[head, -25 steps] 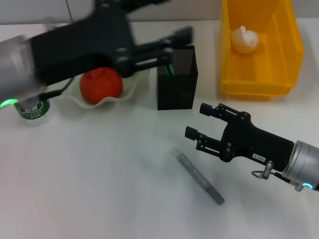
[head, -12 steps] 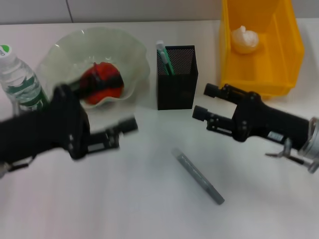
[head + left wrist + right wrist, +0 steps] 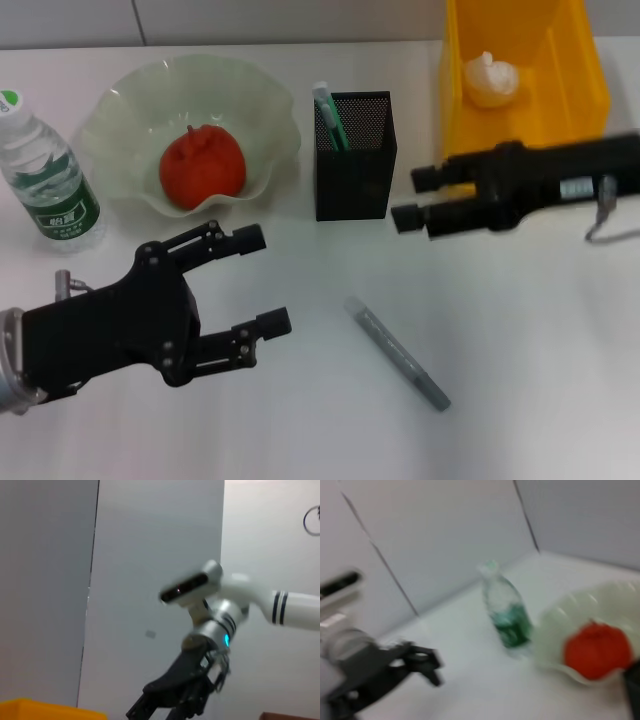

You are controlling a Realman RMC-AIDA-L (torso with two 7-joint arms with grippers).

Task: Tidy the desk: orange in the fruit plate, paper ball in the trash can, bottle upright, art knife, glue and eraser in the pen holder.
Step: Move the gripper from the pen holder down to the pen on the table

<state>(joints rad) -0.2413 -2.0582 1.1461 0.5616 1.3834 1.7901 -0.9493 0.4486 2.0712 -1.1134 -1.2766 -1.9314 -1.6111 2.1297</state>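
Art knife (image 3: pixel 398 353), a slim grey stick, is seen lying flat and slanted on the bench (image 3: pixel 300 430), between the two claws and touched by neither. It is judged the next item for the pen holder (image 3: pixel 354 155), where a green-capped pen is already stood. A grasp across its narrow width near the middle is advised, then a tilt upright above the mesh box before release. The left claw (image 3: pixel 256 279) is spread wide and empty, the knife just beside it. The right claw (image 3: pixel 415 198) is parted and empty, close beside the pen holder.
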